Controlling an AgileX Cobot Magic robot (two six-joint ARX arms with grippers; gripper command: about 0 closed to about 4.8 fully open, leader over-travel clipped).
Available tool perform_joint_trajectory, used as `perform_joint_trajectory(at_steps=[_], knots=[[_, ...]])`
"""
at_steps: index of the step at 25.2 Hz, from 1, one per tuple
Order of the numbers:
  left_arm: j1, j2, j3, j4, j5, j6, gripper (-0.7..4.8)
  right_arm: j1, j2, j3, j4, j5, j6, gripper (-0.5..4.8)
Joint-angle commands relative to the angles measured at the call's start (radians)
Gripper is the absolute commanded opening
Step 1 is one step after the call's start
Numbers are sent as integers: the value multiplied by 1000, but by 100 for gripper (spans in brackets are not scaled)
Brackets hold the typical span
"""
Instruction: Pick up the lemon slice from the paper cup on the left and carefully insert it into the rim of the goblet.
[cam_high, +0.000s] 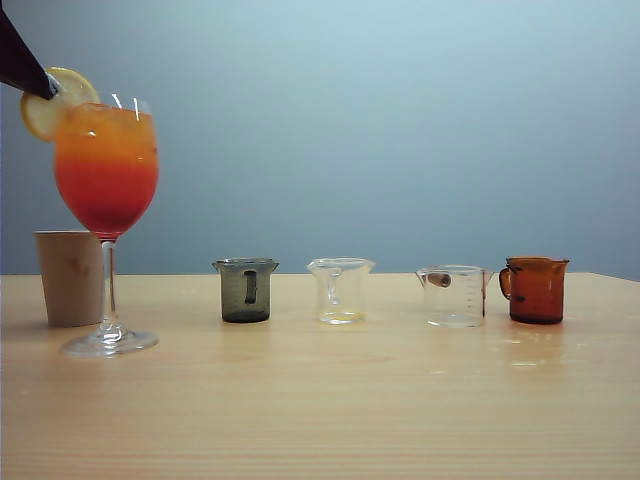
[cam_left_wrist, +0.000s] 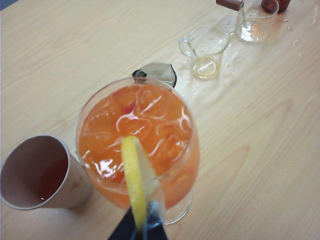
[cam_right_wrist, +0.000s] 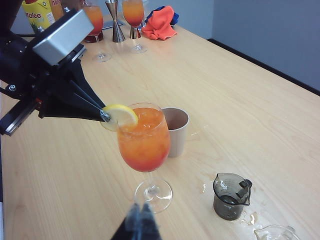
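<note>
Left hand (cam_right_wrist: 104, 116) pinches thin, floppy, slippery slice (cam_high: 55, 100) by rind at goblet (cam_high: 106, 170) rim's 9 o'clock; right hand (cam_right_wrist: 140, 212) pressed together, idle.

Exterior level, frontal – wrists look down, sharing goblet (cam_high: 106, 170)

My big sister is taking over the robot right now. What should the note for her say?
Left gripper: shut on the lemon slice, holding it at the rim of the goblet.
Right gripper: shut, empty, hanging back from the goblet.
Paper cup: some reddish liquid inside, standing just behind the goblet.
Done: slice taken out of the cup and brought to the rim.
Left: check the slice sits firmly on the rim, then let go and pull the left arm away.
</note>
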Motion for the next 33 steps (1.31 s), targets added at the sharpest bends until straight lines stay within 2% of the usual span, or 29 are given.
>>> perform_joint_trajectory(at_steps=[1, 4, 7, 14, 17, 21, 24, 26, 29, 30, 33], knots=[[0, -2, 0, 13, 6, 0, -6, 0, 0, 4, 18, -2, -3, -4], [0, -5, 0, 30, 8, -4, -2, 0, 0, 4, 17, -2, -3, -4], [0, -10, 0, 47, 8, -4, 36, 0, 0, 4, 17, -2, -3, -4], [0, -14, 0, 50, 16, -53, 41, 0, 0, 4, 17, -2, -3, -4], [0, -18, 0, 51, 38, -53, 124, 0, 0, 4, 16, -2, -3, -4], [0, -37, 1, 50, 38, -53, 136, 0, 0, 4, 16, -2, -3, -4], [2, -68, 2, 51, 27, -76, 230, 0, 0, 4, 16, -2, -3, -4], [2, -90, 4, 50, 22, -84, 236, 0, 0, 4, 14, 0, -3, -4], [2, -129, 5, 51, -3, -94, 221, 0, -2, 4, 9, 31, -3, -4], [2, -142, 6, 51, -13, -95, 184, 0, -2, 4, 4, 44, -3, -4], [2, -197, 6, 51, -23, -132, -6, -2, -4, 4, -34, 89, -1, -4]])
